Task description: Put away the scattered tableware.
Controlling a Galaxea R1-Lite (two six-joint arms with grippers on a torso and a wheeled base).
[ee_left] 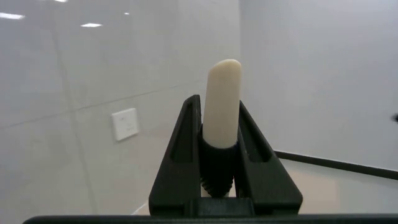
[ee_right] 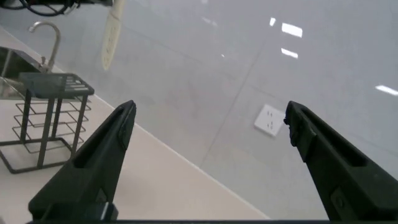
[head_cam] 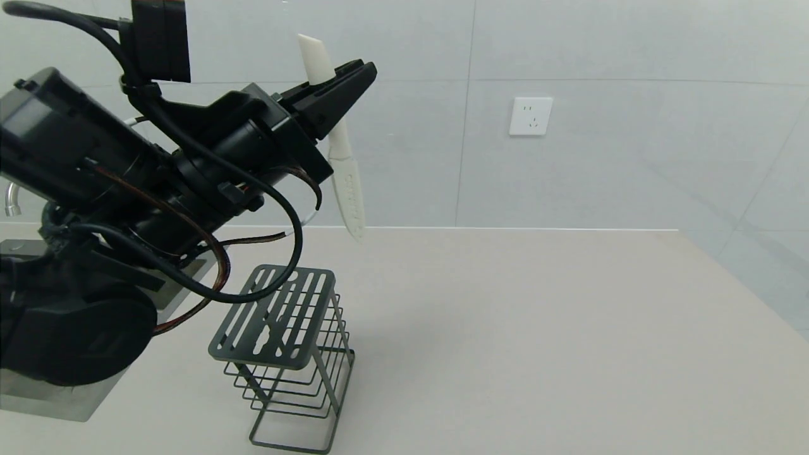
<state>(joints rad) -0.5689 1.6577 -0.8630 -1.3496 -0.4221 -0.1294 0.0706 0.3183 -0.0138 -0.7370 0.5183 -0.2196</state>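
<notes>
My left gripper [head_cam: 338, 85] is raised above the counter and shut on a white knife [head_cam: 346, 183], gripping its handle so the blade hangs point down. In the left wrist view the handle end [ee_left: 222, 102] stands up between the two black fingers [ee_left: 184, 149]. A dark wire knife rack [head_cam: 278, 316] with a slotted top stands on the counter, below and slightly left of the blade tip. My right gripper [ee_right: 208, 134] is open with nothing between its fingers; the rack [ee_right: 46, 118] and the hanging knife blade [ee_right: 111, 34] lie beyond it.
The pale counter [head_cam: 537, 328] stretches wide to the right of the rack. A sink [head_cam: 38, 392] with a faucet [ee_right: 46, 34] lies at the left. A wall socket [head_cam: 531, 115] sits on the tiled wall behind.
</notes>
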